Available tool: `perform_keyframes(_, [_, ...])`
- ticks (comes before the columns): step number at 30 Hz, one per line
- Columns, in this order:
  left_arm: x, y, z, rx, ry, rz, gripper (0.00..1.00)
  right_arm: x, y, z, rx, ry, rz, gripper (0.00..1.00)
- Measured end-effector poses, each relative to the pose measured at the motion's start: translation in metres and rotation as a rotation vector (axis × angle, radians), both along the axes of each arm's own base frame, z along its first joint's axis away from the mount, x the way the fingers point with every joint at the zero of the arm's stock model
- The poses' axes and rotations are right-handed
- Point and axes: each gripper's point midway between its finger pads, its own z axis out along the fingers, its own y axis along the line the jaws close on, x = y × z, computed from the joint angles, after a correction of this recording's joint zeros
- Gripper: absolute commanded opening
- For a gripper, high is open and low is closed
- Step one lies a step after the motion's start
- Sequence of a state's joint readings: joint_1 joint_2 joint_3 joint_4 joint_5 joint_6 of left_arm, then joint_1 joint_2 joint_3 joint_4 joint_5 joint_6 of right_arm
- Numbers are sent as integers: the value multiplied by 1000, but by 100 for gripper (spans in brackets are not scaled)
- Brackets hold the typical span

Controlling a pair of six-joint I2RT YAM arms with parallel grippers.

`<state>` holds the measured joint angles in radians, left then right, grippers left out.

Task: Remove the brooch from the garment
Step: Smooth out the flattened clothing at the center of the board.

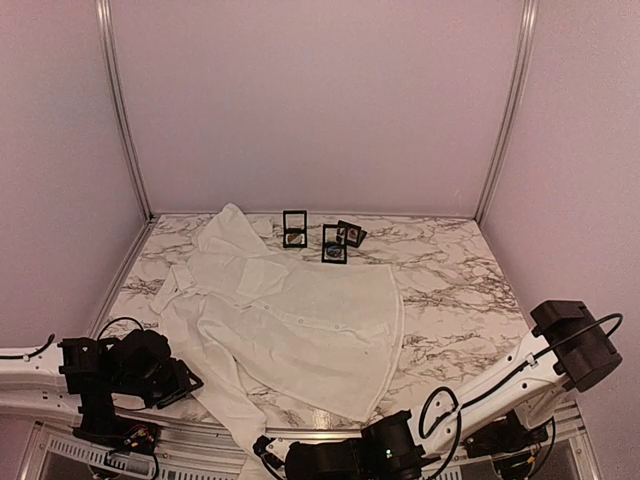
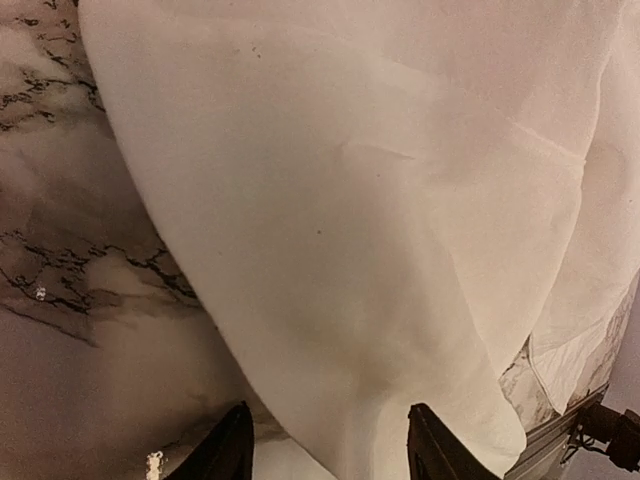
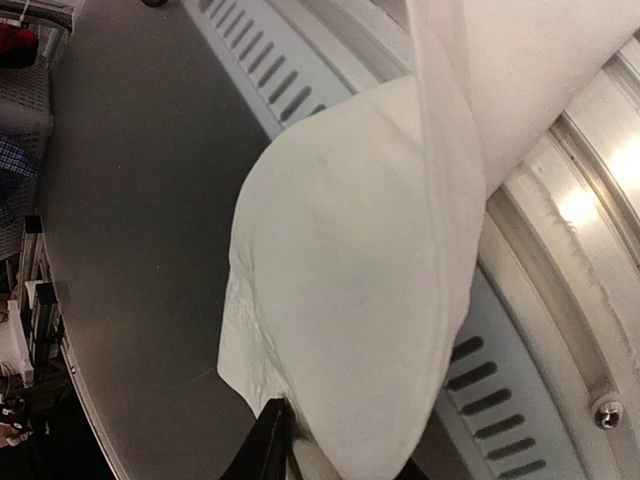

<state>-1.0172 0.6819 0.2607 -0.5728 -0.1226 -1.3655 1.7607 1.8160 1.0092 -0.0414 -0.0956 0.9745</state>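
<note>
The garment, a white shirt, lies spread across the marble table; one sleeve runs off the near edge. No brooch shows on it in any view. My left gripper sits low at the shirt's left side. In the left wrist view the left gripper is open, its fingertips apart on either side of a soft fold of the garment. My right gripper is below the table's near edge. It is shut on the hanging cuff of the garment; one finger shows, the other is mostly hidden by cloth.
Three small black display frames stand at the back of the table beyond the shirt. Metal rails line the table's near edge, with dark floor below. Pale walls enclose the table on three sides.
</note>
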Motion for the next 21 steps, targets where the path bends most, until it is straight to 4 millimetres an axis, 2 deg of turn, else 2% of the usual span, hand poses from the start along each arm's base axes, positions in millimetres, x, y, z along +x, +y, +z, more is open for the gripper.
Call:
perform_keyframes(1, [-1, 0, -4, 2, 6, 2, 44, 0, 1, 1, 0, -1, 0, 19])
perform_keyframes(6, [0, -9, -4, -32, 3, 12, 3, 3, 2, 5, -14, -20, -12, 0])
perform_keyframes(7, [1, -10, -4, -35, 0, 18, 0, 4, 2, 5, -20, -30, -11, 0])
perform_keyframes(11, [7, -9, 7, -35, -36, 33, 0, 15, -7, 5, -107, -95, -37, 0])
perform_keyframes(15, [19, -15, 45, -75, -115, 46, 0, 39, -27, 12, -236, -227, -86, 0])
perform_keyframes(18, [27, -15, 72, -93, -165, 57, 0, 65, -54, 26, -362, -363, -144, 0])
perform_keyframes(21, [32, -12, 86, -80, -195, 65, 0, 99, -85, 48, -481, -514, -214, 0])
